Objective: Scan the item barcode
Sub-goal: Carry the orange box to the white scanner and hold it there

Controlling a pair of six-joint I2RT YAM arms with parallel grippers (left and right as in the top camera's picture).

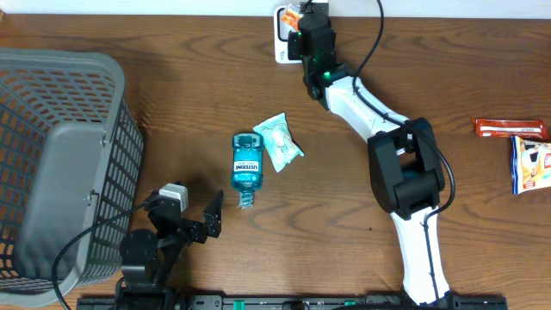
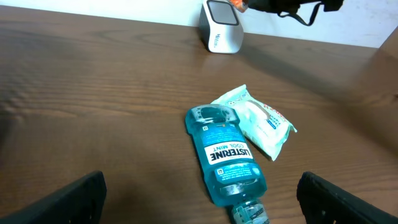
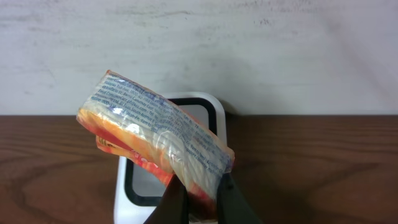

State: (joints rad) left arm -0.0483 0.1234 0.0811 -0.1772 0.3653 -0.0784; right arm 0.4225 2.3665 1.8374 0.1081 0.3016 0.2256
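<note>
One crinkled orange packet [image 3: 155, 137], blue fine print upward, at scanner [image 3: 202, 115].

The packet [image 3: 155, 134] hides much of the scanner [image 3: 199, 115], whose base the bottom edge cuts off.

Orange packet [image 3: 155, 140] pinched at its lower edge between black fingers [image 3: 173, 202], tilted before white scanner [image 3: 200, 118], brown table [image 3: 323, 168], white wall [image 3: 249, 50] behind

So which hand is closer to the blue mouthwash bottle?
Left. The left hand sits open just short of the bottle; the right hand holds a packet at the scanner.
</note>
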